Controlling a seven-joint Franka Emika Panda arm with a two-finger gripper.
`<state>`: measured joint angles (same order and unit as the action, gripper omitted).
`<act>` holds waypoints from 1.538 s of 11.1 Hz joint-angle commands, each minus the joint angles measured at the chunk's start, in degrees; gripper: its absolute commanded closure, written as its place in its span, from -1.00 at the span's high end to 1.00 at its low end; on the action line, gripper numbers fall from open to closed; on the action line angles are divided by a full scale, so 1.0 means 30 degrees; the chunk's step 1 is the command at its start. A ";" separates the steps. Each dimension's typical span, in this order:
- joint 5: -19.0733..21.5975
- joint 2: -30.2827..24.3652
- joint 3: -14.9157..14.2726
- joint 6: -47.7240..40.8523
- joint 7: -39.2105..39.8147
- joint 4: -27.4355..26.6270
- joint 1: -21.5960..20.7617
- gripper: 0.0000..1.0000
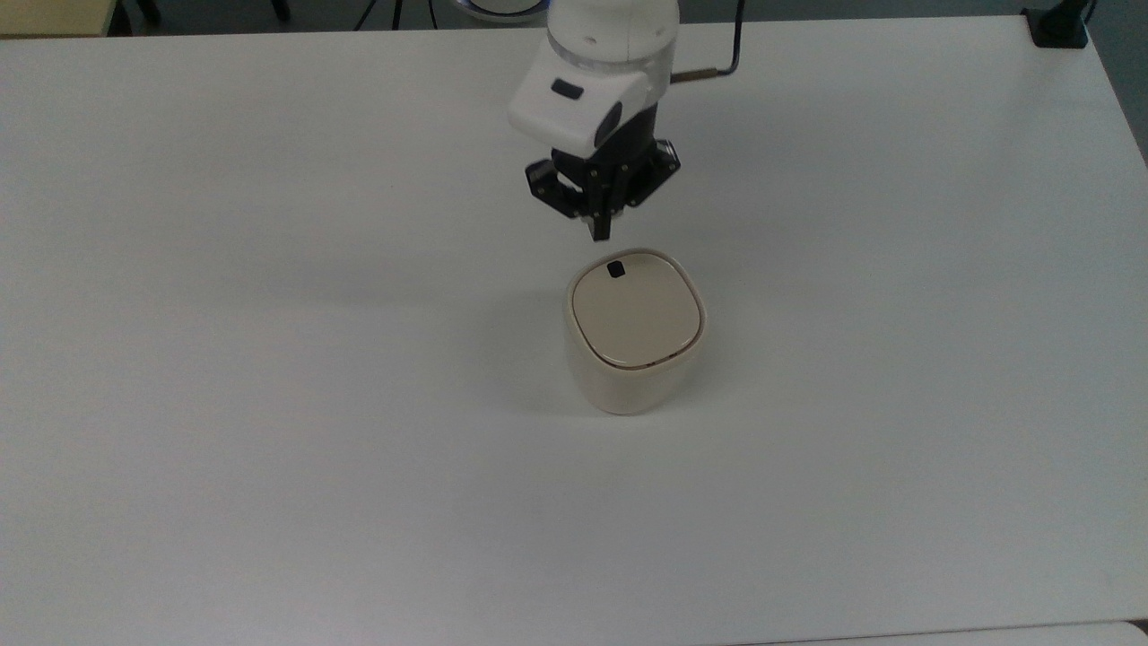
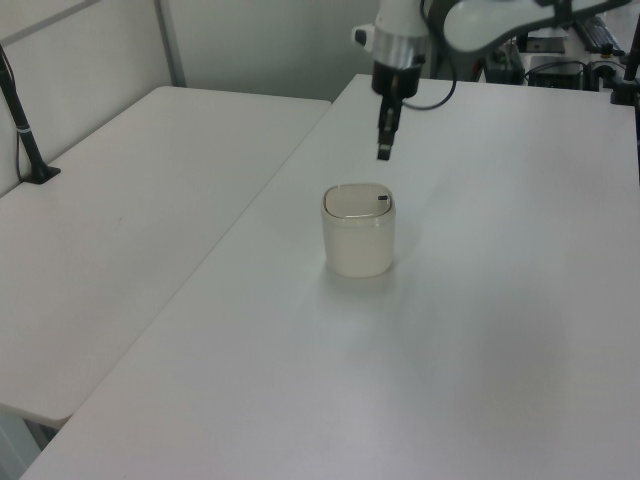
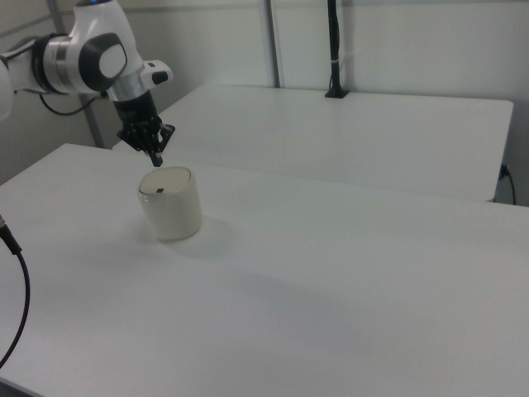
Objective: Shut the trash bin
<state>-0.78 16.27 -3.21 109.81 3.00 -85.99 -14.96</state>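
The cream-beige trash bin [image 1: 634,359] [image 2: 358,240] [image 3: 171,207] stands near the middle of the white table, its flat lid [image 1: 637,309] lying level in the rim. A small black tab [image 1: 615,268] marks the lid's far edge in the top view. My gripper [image 1: 599,233] [image 2: 383,153] [image 3: 155,160] hangs above the bin, clear of the lid, beyond the tab side. Its black fingers are shut together with nothing between them.
The white table [image 1: 269,404] spreads wide around the bin. A second white table [image 2: 120,200] stands beside it in the left view. A black post [image 3: 334,50] rises at the back in the right view, and a black clamp [image 1: 1058,25] sits at the table's far right corner.
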 commanded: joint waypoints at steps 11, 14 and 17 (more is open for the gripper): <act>-0.0705 -0.5804 0.0046 -0.6925 -0.0589 -0.1894 0.3052 0.60; -0.0822 -0.5716 0.0016 -0.6925 -0.0619 -0.1776 0.3052 1.00; -0.1549 -0.5745 0.0017 -0.6750 -0.0619 -0.1776 0.2906 1.00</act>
<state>-3.82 0.36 -3.17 89.36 2.07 -90.25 -5.77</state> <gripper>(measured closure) 0.004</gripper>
